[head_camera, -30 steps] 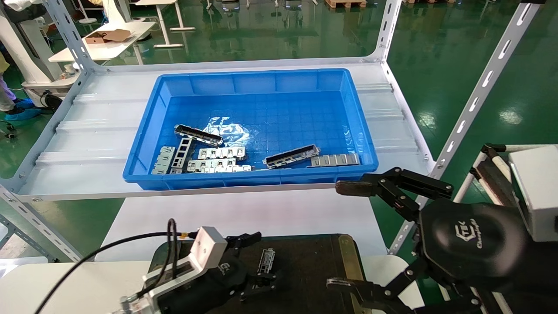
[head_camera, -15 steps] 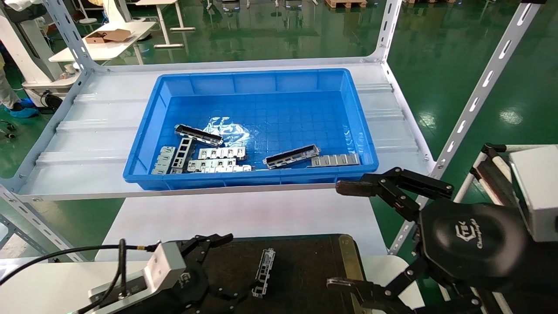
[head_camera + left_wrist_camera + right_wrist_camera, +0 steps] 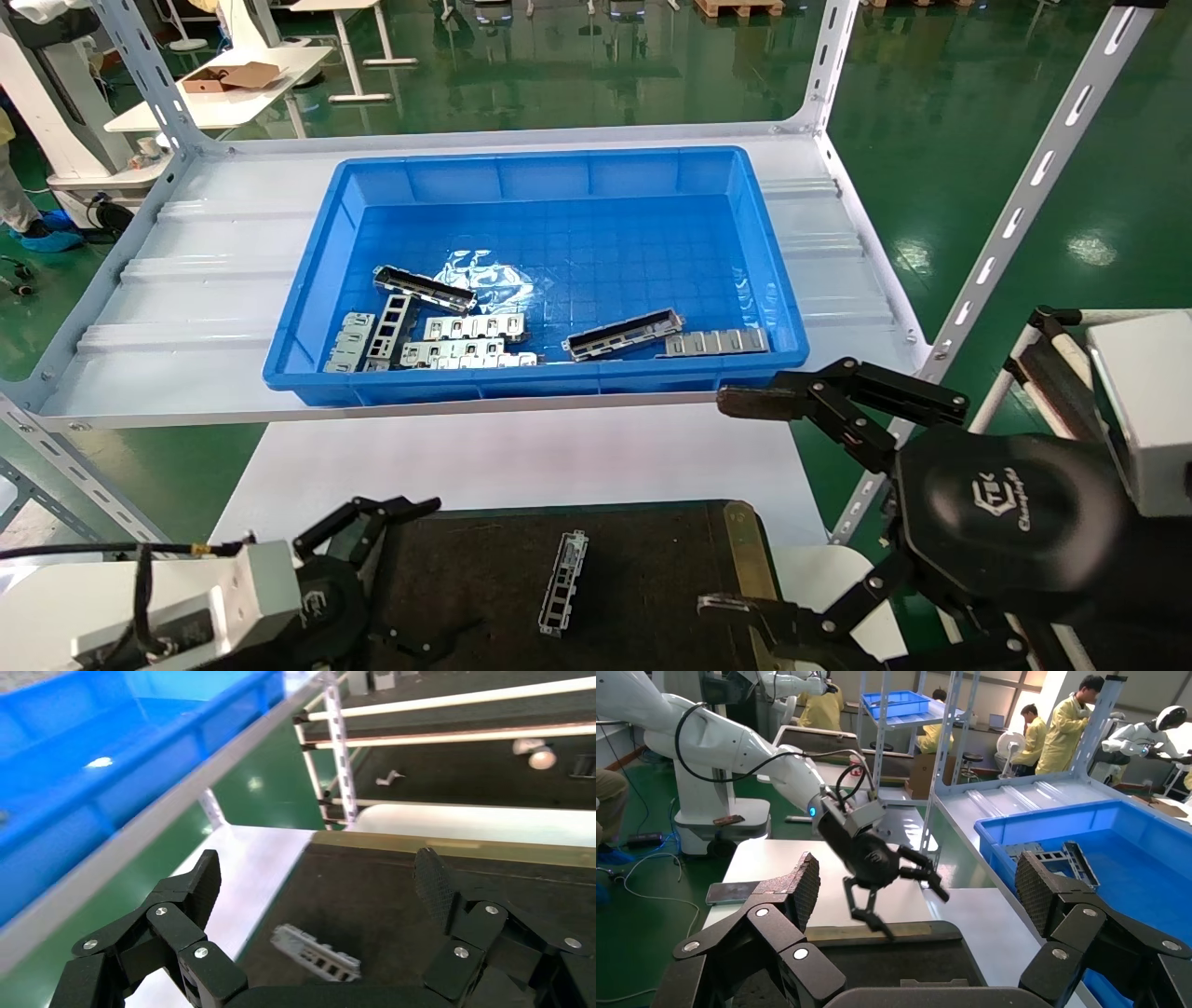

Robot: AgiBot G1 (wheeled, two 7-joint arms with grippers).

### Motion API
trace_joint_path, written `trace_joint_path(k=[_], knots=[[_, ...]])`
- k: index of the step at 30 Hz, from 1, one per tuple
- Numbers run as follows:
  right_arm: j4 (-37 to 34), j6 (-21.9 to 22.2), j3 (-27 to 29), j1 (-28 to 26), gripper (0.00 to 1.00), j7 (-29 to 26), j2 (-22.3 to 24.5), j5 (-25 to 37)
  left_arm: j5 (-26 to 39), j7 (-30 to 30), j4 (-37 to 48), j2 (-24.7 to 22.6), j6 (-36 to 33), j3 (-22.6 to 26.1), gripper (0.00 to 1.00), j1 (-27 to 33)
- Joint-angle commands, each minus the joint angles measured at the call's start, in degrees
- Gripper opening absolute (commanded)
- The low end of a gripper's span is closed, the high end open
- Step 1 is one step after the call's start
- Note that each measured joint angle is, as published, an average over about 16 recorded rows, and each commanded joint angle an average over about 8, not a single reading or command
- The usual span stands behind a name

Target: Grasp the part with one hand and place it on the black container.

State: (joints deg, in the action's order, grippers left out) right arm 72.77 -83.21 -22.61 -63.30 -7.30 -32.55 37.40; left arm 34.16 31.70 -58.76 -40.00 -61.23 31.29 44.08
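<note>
Step in hand: release looks done. One part [image 3: 563, 584] lies flat on the black container [image 3: 652, 559], touched by neither gripper. I judge this placement finished.

Left gripper [image 3: 396, 578]: raised above the container's left edge, beside the part and clear of it, jaws apart and empty. The left wrist view shows both fingers [image 3: 188, 896] spread, with the part [image 3: 316, 953] on the dark surface between and beyond them.

Right gripper [image 3: 754, 508]: off the container's right side, just below the shelf's [image 3: 186, 308] front right corner, jaws wide apart and empty. Appears idle.

Black container: flat tray with brass-coloured rim, sitting on the white table [image 3: 521, 457] below the shelf. Contents: the one metal channel, lying lengthwise near the tray's middle. Nothing else visible on it.

Blue bin [image 3: 535, 270]: on the shelf above and behind the tray. Contents: two more dark-lined channels, one at left [image 3: 424, 289] and one near the front centre [image 3: 622, 334], plus several flat silver windowed plates [image 3: 461, 340] clustered front left and one more [image 3: 717, 342] at front right. A patch of light glare shows mid-bin.

Next move, judged: if more parts are wanted, an arm must reach over the bin's front wall, and close across a channel's narrow width. The front-centre channel lies apart from the plates, so it looks the easier pick.
</note>
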Motion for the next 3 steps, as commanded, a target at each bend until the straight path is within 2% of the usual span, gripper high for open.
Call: trace_joint_path(k=[1, 3], knots=[[0.0, 0.0, 0.0, 0.0, 1.0, 0.0, 0.0, 0.0, -0.28, 1.0, 2.4, 0.34, -2.56, -0.42, 1.0, 1.19], [0.0, 0.0, 0.0, 0.0, 1.0, 0.0, 0.0, 0.0, -0.3, 1.17, 3.06, 0.24, -2.98, -0.48, 1.0, 1.58]])
